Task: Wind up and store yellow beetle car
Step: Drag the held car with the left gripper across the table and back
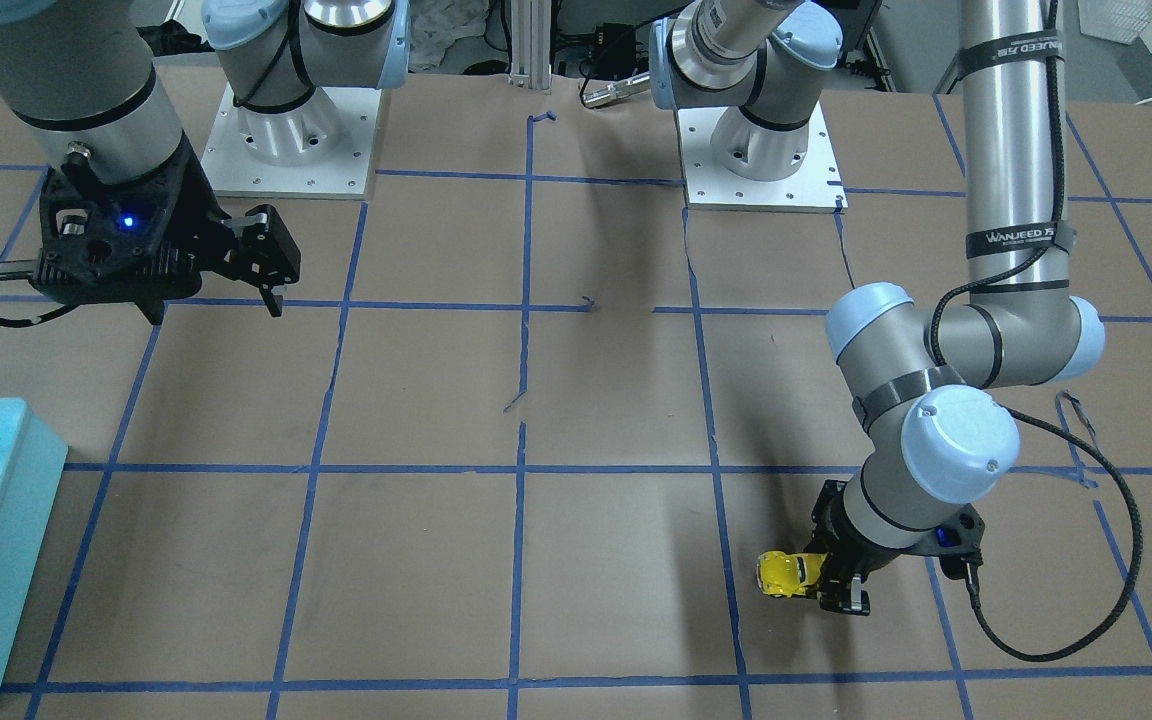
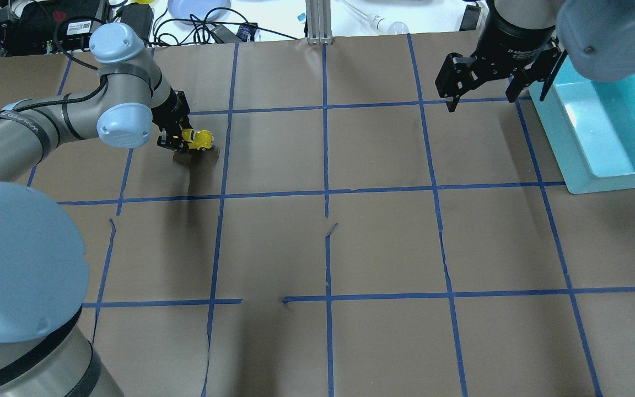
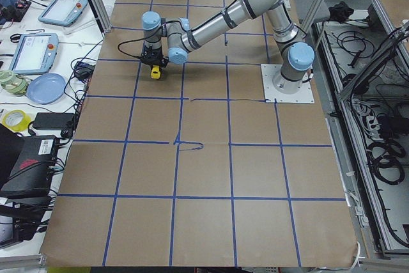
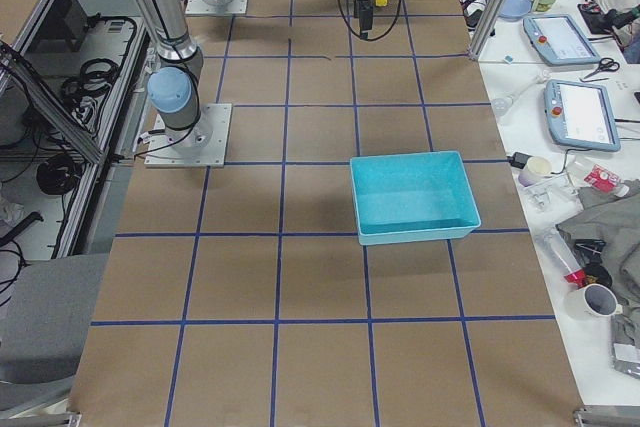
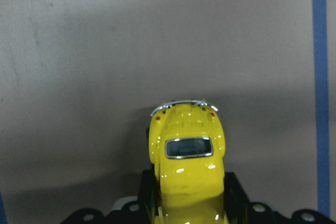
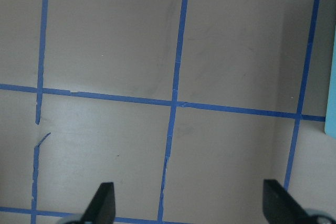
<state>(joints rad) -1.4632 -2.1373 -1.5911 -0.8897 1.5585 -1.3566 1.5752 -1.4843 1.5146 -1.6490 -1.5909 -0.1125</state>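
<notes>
The left gripper [image 1: 826, 580] is clamped on the yellow beetle car [image 5: 186, 156], gripping its sides at the nose end. The car is glossy bright yellow and rounded, with a dark chrome-rimmed rear window, two small red tail lights and a silver bumper. Its long axis runs straight out from the fingers, tail pointing toward the teal bin [image 2: 609, 182]. It lies well apart from that bin, across the paper-covered table [image 2: 383, 242]. The nose is hidden between the fingers, and whether the wheels touch the paper cannot be told. Farther off, near the bin's car-facing wall, the right gripper [image 2: 488, 94] hangs spread wide, holding nothing.
</notes>
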